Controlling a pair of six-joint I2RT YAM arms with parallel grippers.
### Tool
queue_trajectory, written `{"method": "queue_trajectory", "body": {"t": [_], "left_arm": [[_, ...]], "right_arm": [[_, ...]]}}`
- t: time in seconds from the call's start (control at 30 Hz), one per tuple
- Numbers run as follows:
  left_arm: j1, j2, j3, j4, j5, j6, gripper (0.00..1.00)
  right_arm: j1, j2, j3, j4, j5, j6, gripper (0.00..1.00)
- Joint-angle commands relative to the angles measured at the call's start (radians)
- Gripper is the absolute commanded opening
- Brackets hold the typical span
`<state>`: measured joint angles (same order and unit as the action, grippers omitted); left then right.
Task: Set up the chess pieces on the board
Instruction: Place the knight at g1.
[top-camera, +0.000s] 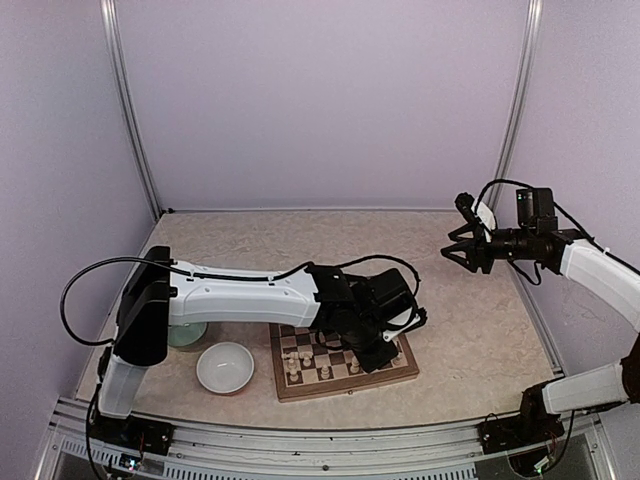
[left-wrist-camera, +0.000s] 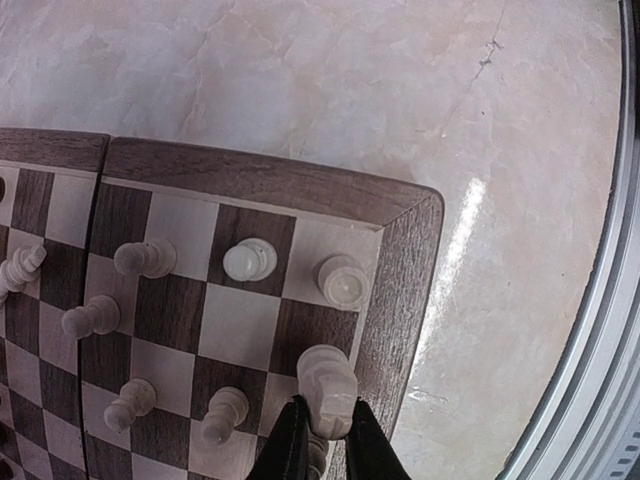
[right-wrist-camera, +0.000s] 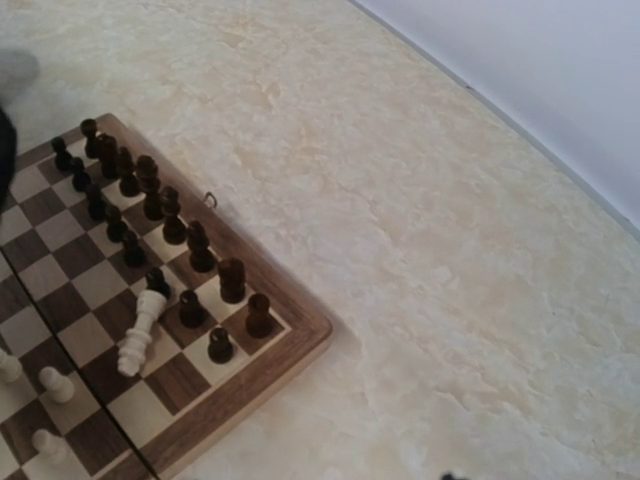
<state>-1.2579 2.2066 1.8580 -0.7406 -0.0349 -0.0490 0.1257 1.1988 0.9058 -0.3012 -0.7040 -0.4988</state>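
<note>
The board (top-camera: 340, 388) lies on the table (top-camera: 300, 245) near the front edge, a little right of the white bowl (top-camera: 203, 362). A green bowl (top-camera: 186, 335) is partly hidden under the left arm. The left claw (left-wrist-camera: 328, 420) is down over the right part of the board. It is narrow, and its fingers (left-wrist-camera: 290, 445) are around the upper part of one cream piece (left-wrist-camera: 327, 375), which stands at the board's edge, one square from the corner. Other cream pieces (left-wrist-camera: 145, 258) stand upright on squares close by. The dark pieces (right-wrist-camera: 150, 195) stand in two rows along one side of the board, and a fallen cream piece (right-wrist-camera: 140, 325) lies on its side just beside them. The right claw (top-camera: 452, 251) hangs high over the right side of the table, well apart from the board, partly open and holding nothing.
</note>
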Motion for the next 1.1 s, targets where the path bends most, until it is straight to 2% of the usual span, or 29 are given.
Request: {"method": "queue_trajectory", "body": {"t": [0.0, 0.4, 0.8, 1.07], "left_arm": [[-0.005, 0.032, 0.035, -0.016, -0.006, 0.021, 0.15], [-0.005, 0.070, 0.059, -0.025, -0.015, 0.035, 0.18], [-0.005, 0.064, 0.069, -0.024, -0.041, 0.033, 0.32], [-0.004, -0.038, 0.059, 0.063, -0.118, 0.033, 0.46]], "right_arm": [[-0.003, -0.001, -0.005, -0.012, -0.020, -0.007, 0.50], [-0.001, 0.009, -0.002, -0.020, -0.020, -0.011, 0.51], [-0.001, 0.013, 0.001, -0.023, -0.024, -0.011, 0.51], [-0.001, 0.028, 0.006, -0.017, -0.034, 0.007, 0.51]]}}
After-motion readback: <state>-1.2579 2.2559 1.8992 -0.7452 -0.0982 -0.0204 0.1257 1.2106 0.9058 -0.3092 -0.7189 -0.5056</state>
